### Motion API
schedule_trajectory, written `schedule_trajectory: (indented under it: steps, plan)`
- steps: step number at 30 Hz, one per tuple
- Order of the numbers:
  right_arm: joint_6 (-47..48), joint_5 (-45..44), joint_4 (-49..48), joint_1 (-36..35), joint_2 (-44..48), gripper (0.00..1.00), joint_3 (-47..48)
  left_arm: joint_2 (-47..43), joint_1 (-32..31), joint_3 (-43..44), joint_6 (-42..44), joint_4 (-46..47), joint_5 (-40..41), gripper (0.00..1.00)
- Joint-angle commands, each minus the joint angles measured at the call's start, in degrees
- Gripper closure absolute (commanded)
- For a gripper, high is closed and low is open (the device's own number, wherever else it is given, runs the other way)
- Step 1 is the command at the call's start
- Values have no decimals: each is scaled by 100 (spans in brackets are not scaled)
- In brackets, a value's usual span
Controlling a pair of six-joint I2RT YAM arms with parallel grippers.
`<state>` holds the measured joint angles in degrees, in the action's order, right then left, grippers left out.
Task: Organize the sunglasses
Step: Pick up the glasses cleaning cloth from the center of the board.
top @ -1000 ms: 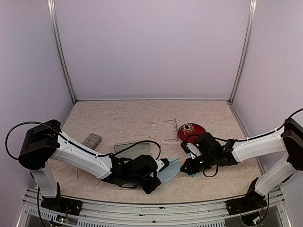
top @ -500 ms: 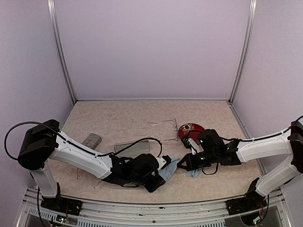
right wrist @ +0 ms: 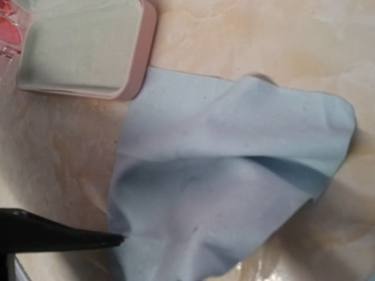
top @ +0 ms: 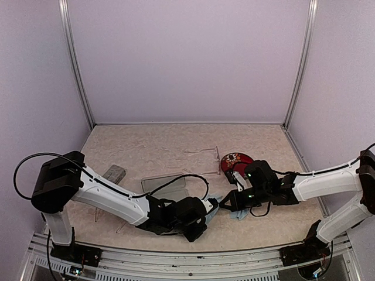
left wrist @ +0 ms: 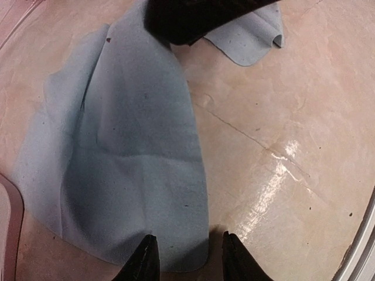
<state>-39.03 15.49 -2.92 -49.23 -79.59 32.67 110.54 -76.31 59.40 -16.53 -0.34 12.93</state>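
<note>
Left gripper [left wrist: 188, 253] slid right, jaws apart, sunglasses [top: 206, 162] at its twelve o'clock, pale, thin-framed; right gripper [top: 224, 205] pinches light-blue cloth [right wrist: 234, 175].

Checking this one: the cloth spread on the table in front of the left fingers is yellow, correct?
Not quite. The cloth is light blue, not yellow. It does lie spread on the table in front of the left fingers, as the left wrist view shows.
</note>
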Motion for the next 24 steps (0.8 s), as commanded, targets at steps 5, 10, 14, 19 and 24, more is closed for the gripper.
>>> schedule_trajectory:
  steps: [5, 10, 14, 19, 24]
  plan:
    - [0, -45, -11, -22, 137, 100, -44, 161, -32, 131, 8, -472, -113, 68]
    - [9, -51, -9, -17, 137, 100, -47, 270, -55, 159, 1, -511, -183, 82]
    - [7, -46, 5, -23, 131, 100, -64, 212, -50, 151, -27, -518, -147, 90]
    - [13, -1, -10, -18, 94, 100, -78, 172, -20, 176, -42, -523, -121, 98]
    - [84, -73, 159, -16, 166, 100, -3, -6, 32, 131, -107, -562, -61, 100]
